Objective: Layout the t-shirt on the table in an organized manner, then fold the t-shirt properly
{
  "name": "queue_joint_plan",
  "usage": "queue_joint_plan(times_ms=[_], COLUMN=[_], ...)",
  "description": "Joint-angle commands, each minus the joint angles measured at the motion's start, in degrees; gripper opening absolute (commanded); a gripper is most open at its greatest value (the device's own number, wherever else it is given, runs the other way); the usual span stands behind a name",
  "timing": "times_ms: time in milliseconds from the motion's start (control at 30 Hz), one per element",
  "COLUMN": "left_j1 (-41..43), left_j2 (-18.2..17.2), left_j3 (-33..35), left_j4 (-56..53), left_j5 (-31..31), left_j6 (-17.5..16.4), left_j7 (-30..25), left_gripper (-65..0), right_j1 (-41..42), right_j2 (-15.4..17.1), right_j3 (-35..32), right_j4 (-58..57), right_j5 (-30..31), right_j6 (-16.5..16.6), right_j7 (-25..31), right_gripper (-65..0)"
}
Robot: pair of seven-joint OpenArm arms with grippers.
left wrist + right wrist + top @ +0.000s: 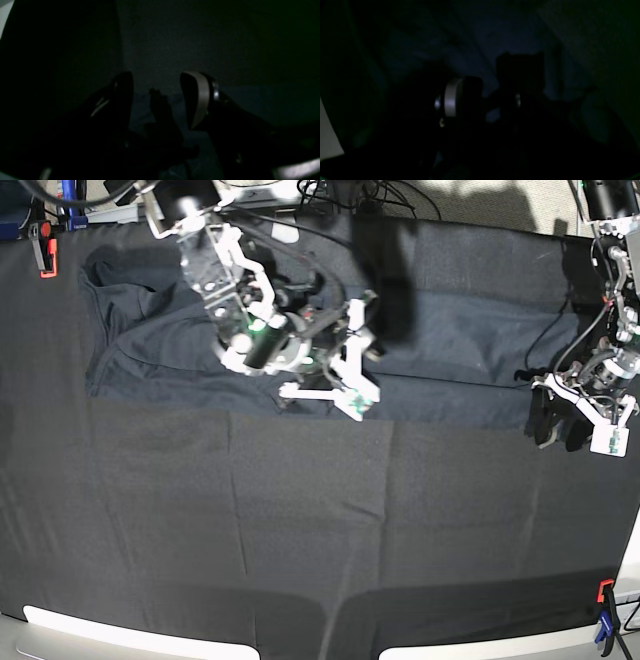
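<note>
1. An orange clamp (45, 258) grips the far corner of the surface (300, 520); an orange and blue clamp (606, 620) holds the near corner, and cables (340, 192) trail along the back edge.
2. The surface is matte black cloth with faint creases.
3. The t-shirt (160, 330) lies spread along the far side, wrinkled.
4. The right gripper (340, 375) is over the shirt's near hem; its jaws are part open and grip no cloth.
5. The left gripper (157, 100) has its jaws apart, at the shirt's other end.

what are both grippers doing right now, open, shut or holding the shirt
Left gripper: open, holding nothing, jaws apart over the t-shirt.
Right gripper: over the shirt's edge; part open, holding nothing.
</note>
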State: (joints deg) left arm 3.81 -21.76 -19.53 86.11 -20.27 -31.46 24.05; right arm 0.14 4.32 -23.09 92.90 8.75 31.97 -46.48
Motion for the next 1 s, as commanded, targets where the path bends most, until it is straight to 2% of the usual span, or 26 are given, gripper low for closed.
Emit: queue_joint_plan(times_ms=[0, 167, 267, 367, 500, 600, 700, 800, 967], left_j1=[-0.79, -0.76, -0.72, 0.02, 0.7, 1.11, 1.31, 2.32, 4.87], left_j2=[-0.96, -1.16, -1.29, -1.27, -1.27, -1.27, -1.25, -1.25, -0.79], left_j3=[-0.35, -0.37, -0.37, -0.7, -2.69, -5.95, -9.25, -9.86, -9.79], left_j4=[0.87, 0.87, 0.9, 0.9, 0.9, 0.9, 0.87, 0.87, 0.79], left_j5=[-0.76, -0.81, -0.85, -1.25, -1.88, -4.81, -8.41, -8.48, -8.31], left_j6=[0.2, 0.2, 0.2, 0.15, 0.17, 0.17, 0.11, -0.24, -0.22], left_j7=[-1.36, -1.36, -1.36, -1.62, -1.77, -1.73, 1.42, 4.55, 3.34], left_gripper=[-34.1, -34.1, -34.1, -34.1, -34.1, -34.1, -34.1, -34.0, -34.0], right_j1=[0.96, 0.96, 0.92, 0.46, -0.92, -1.97, -2.62, -2.75, -2.73], right_j2=[-1.03, -1.92, -1.92, -1.9, -1.51, 0.02, 1.46, 2.54, 2.99], right_j3=[0.2, 0.28, 1.95, 5.51, 13.18, 19.71, 26.08, 31.71, 38.97], right_j4=[2.47, 13.07, 19.02, 20.87, 20.87, 20.87, 20.87, 20.87, 20.87], right_j5=[0.81, 0.74, 0.59, 0.63, 1.03, 5.18, 11.04, 18.34, 27.78], right_j6=[0.63, 0.59, 0.59, 0.59, 0.61, 1.4, 5.44, 6.97, 8.03], right_j7=[1.29, 0.85, -2.6, -5.9, -6.49, -6.51, -8.85, -12.48, -16.06], right_gripper=[-41.3, -41.3, -41.3, -41.3, -41.3, -41.3, -41.3, -41.3, -41.3])
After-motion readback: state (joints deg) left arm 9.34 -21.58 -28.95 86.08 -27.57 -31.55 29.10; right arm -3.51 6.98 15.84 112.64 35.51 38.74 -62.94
